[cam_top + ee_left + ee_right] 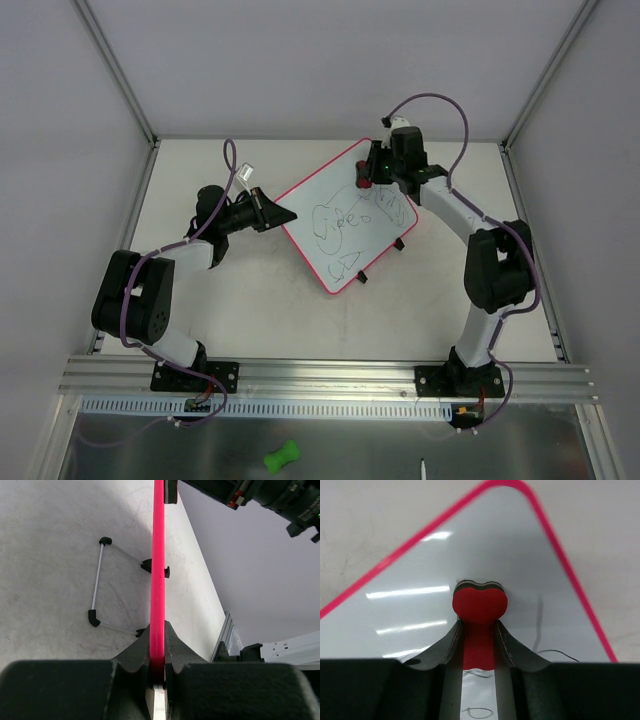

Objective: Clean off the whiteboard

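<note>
The whiteboard (345, 225), white with a pink frame and black scribbles, lies turned like a diamond in the middle of the table. My left gripper (283, 213) is shut on its left edge; in the left wrist view the pink frame (158, 570) runs straight up from between the jaws of that gripper (158, 645). My right gripper (368, 172) hovers over the board's far corner, shut on a red bone-shaped eraser (480, 605). In the right wrist view the eraser's head sticks out past this gripper (479, 630) onto the whiteboard (420, 570), with pen lines close by.
A folding wire stand (98, 582) with black feet shows under the board in the left wrist view. Two black clips (362, 278) jut from the board's near-right edge. A green bone-shaped object (282, 457) lies below the arm bases. Grey walls enclose the table.
</note>
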